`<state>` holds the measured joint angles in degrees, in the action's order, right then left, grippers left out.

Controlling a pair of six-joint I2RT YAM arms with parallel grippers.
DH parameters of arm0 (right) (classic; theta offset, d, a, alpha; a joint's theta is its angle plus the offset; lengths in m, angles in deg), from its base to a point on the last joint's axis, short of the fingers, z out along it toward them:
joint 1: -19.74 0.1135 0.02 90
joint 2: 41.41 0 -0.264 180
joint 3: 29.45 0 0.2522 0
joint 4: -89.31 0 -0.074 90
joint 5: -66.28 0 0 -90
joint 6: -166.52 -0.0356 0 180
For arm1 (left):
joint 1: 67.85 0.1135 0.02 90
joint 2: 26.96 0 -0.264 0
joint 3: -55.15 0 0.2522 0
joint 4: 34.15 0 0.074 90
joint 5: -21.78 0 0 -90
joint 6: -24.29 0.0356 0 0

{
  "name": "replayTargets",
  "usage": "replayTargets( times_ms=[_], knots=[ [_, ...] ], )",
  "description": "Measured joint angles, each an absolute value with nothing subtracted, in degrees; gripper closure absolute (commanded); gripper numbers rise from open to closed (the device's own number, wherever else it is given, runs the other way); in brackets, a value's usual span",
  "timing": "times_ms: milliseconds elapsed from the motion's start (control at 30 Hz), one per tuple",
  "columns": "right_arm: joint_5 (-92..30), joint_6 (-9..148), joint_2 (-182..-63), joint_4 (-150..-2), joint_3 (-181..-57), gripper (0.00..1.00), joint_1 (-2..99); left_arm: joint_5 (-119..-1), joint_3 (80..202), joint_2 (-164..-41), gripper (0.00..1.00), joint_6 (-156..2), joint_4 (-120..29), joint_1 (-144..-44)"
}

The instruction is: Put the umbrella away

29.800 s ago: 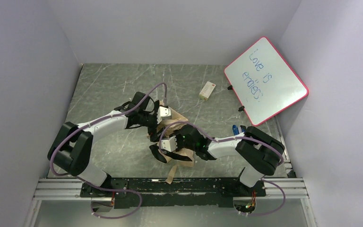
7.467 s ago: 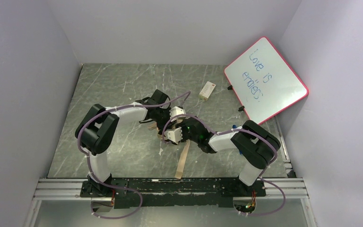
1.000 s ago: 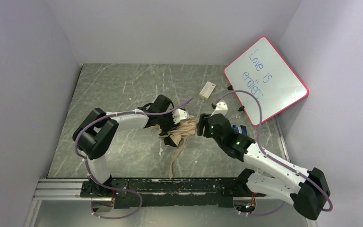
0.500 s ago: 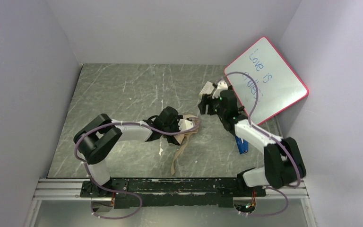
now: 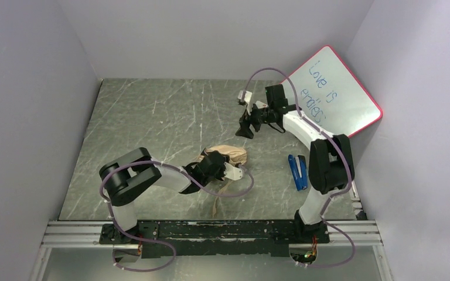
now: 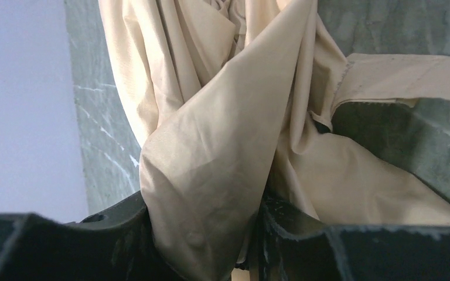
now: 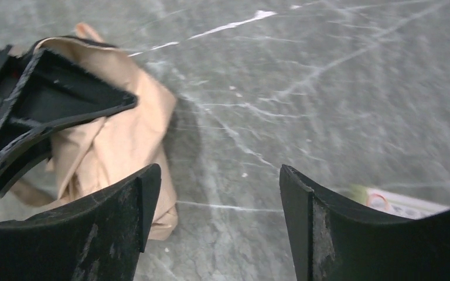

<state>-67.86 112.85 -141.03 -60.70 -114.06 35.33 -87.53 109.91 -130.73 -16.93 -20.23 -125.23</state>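
The umbrella lies as a crumpled tan bundle mid-table, its strap trailing toward the near edge. My left gripper is shut on a fold of its fabric. In the left wrist view the tan cloth fills the frame and is pinched between the black jaws of the left gripper. My right gripper hangs open at the back of the table, away from the umbrella. The right wrist view shows the right gripper with only bare table between its fingers, and the umbrella off to the left.
A pink-framed whiteboard leans at the back right, close behind the right arm. A blue stapler-like object lies on the right side. A small white box shows beside the right finger. Grey walls close in left, back and right.
The right arm has swung away from the umbrella to the back by the whiteboard, and its jaws have widened. The left gripper has closed on the umbrella mid-table.
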Motion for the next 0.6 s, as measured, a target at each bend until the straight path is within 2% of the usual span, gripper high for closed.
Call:
replayTargets(
  times_ms=[233,600],
  knots=[
    [-74.8,127.4,-147.2,-41.5,-121.9,0.12,36.9,-93.8,108.1,-133.1,0.95,-12.9,-13.9,-127.8],
    [-71.9,131.9,-150.9,-33.9,-121.9,0.05,43.7,-97.6,106.3,-134.7,0.95,-9.2,-8.2,-129.5]
  ],
)
